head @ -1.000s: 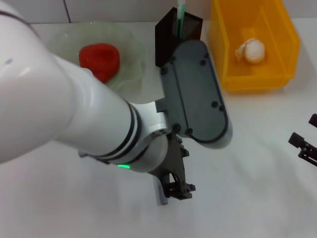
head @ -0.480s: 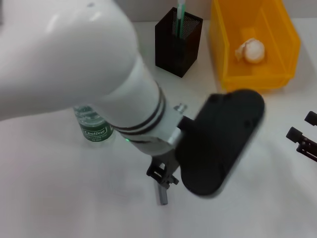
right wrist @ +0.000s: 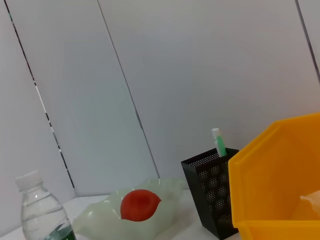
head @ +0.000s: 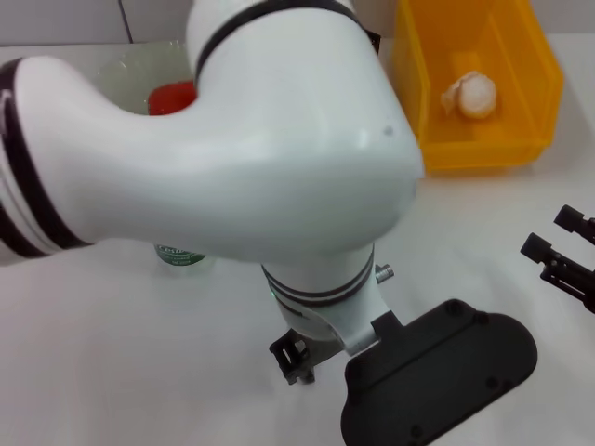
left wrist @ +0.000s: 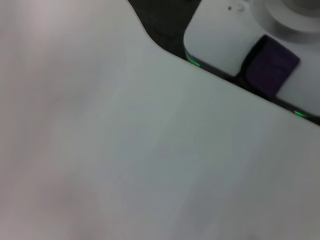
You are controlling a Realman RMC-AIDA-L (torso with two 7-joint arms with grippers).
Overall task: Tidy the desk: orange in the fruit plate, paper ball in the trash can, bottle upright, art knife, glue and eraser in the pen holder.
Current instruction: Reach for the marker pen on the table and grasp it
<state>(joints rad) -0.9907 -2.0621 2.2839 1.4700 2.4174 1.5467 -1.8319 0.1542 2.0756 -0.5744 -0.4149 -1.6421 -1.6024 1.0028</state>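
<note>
My left arm fills most of the head view, and its gripper [head: 294,357] hangs low over the table near the front edge. A small grey piece [head: 308,376] shows just under it; I cannot tell what it is. My right gripper [head: 555,234] stands open at the right edge with nothing in it. The orange [right wrist: 140,204] lies in the clear fruit plate [right wrist: 97,219]. The bottle [right wrist: 42,212] stands upright beside it. A green and white stick [right wrist: 218,142] pokes out of the black mesh pen holder [right wrist: 210,197]. The paper ball [head: 469,94] lies in the yellow trash can [head: 535,102].
In the head view my left forearm hides the pen holder and most of the fruit plate [head: 130,70]; only the bottle's green label [head: 181,253] shows under it. The left wrist view shows bare white table [left wrist: 125,150] and the robot's base [left wrist: 235,40].
My left arm has swung round: the forearm now covers the plate and pen holder, and the dark wrist housing has dropped to the front right. The right gripper has crept slightly left.
</note>
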